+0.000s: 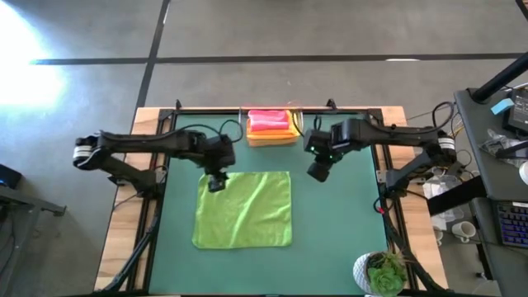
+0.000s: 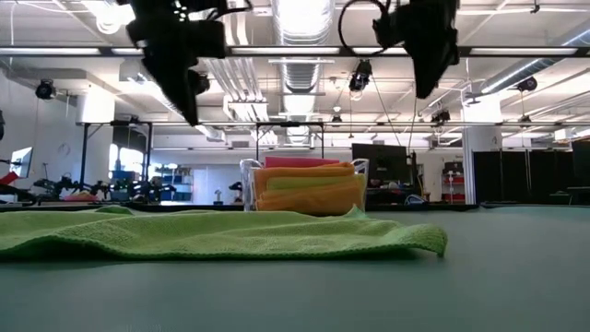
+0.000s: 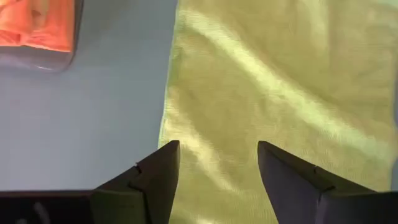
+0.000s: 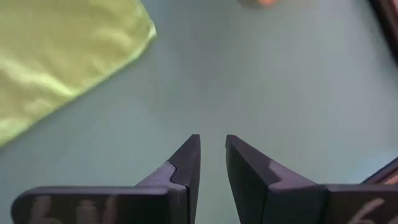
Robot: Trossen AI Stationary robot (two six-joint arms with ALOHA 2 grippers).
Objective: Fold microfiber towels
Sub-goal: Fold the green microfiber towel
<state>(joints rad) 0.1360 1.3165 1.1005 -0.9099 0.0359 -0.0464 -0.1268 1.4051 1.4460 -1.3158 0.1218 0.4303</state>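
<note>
The jaws of the left gripper [image 3: 217,163] stand about half open and empty, raised above the table with the lime green towel [image 1: 244,209] lying flat directly beneath them. They hang over its far left corner, so nearly all of the cloth stretches away from them toward the table's near edge and toward the other arm.

The right gripper [image 4: 212,152] hovers over bare green mat [image 1: 346,239], its jaws drawn close with a narrow gap and nothing between them. The towel's far right corner lies off to one side of them, near but apart.

The towel looks roughly square, so I can't call a long axis from here. Each gripper has a far corner close by; the left is the nearer. A fold toward the near edge would start from those corners, I'd judge.

Beyond both sets of jaws, a clear bin [image 1: 272,140] at the far edge holds the other towels [image 1: 269,124], pink, yellow and orange.
</note>
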